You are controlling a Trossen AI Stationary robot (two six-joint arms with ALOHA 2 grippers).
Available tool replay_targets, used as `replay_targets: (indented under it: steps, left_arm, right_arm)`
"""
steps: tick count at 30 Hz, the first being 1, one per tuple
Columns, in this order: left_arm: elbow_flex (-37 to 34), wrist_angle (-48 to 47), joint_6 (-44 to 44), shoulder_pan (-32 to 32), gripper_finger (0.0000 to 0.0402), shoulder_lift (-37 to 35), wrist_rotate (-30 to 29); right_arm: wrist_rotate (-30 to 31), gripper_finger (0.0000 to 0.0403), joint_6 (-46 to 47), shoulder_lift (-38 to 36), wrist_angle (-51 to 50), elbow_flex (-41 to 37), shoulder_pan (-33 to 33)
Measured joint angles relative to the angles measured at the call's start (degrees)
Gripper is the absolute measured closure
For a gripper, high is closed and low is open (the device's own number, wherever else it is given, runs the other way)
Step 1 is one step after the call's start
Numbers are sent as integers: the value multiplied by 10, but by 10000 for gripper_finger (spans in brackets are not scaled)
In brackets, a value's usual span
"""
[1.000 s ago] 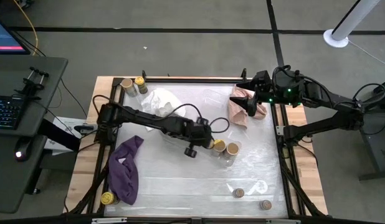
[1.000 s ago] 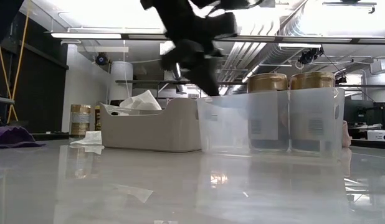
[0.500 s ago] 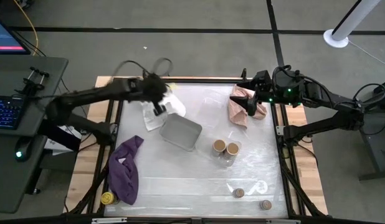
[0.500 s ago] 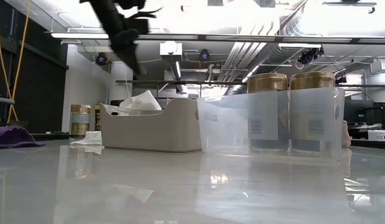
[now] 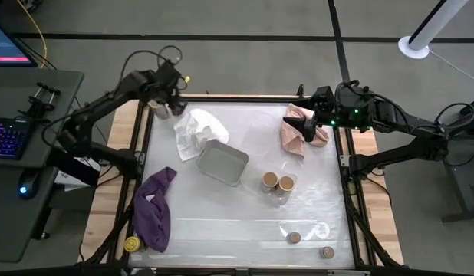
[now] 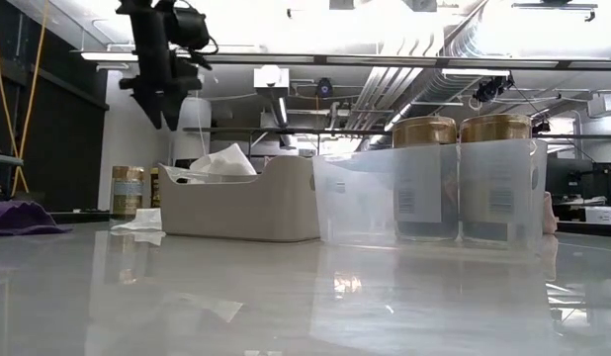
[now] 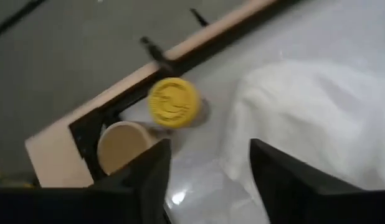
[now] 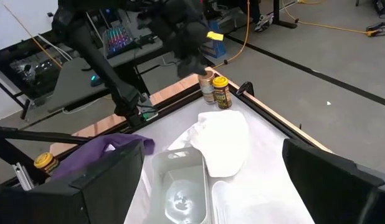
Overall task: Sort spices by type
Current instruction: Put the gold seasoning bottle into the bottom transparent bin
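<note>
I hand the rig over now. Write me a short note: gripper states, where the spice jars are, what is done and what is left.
Left gripper: open, empty, above the far-left corner.
Right gripper: open, empty, waiting over the pink cloth.
Jars: tan-topped jar and yellow-lidded jar in the far-left corner; two tan-topped jars together in the clear bin; second yellow-lidded jar at the near-left corner; two tiny jars near the front edge.
Done: two tan-topped jars grouped.
Left: third tan-topped jar, yellow pair, tiny pair.
</note>
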Motion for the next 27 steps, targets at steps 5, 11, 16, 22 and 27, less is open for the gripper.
replay_targets:
  steps: [5, 11, 16, 22, 27]
  left_arm:
    - [1, -22, -92, 52, 129, 20, 0]
    - [0, -37, -173, 59, 126, 15, -20]
    - [-40, -29, -231, 41, 232, -1, -98]
    - [-139, 31, -372, 0, 384, -46, -159]
    - [-189, 105, -420, 0, 399, -64, -183]
  right_arm:
    - [-1, 25, -12, 0, -2, 0, 0]
    - [-1, 25, -27, 0, -13, 0, 0]
    - [-2, 25, -30, 0, -13, 0, 0]
    - [-2, 25, -38, 0, -26, 0, 0]
    - [-2, 25, -34, 0, -41, 0, 0]
